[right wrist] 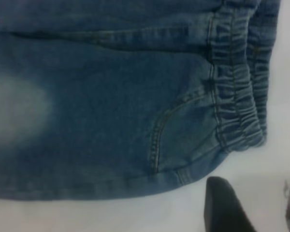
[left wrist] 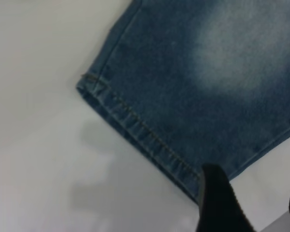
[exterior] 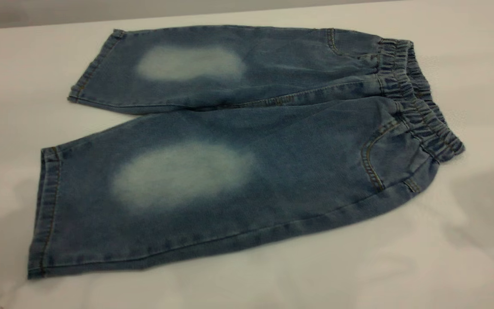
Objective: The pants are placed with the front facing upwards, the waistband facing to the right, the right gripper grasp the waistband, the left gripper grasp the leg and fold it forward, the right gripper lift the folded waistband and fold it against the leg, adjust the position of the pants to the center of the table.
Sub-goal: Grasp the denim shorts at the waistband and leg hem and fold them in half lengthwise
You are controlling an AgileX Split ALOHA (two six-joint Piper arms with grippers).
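My left gripper point(left wrist: 253, 203) hangs above the table point(left wrist: 43, 159), fingers spread apart with nothing between them; one dark finger point(left wrist: 220, 203) sits over the stitched hem point(left wrist: 140, 135) of a leg, the other only peeks in at the frame's edge. My right gripper point(right wrist: 253, 208) hovers the same way, spread and empty, above bare table just beside the corner of the waistband point(right wrist: 237, 87), not touching it as far as I can judge from this angle. In the exterior view neither of my arms shows. The pants point(exterior: 238, 150) lie flat, front up, legs unfolded toward the left, waistband point(exterior: 418, 103) to the right, a pale faded patch point(exterior: 182, 174) on each leg.
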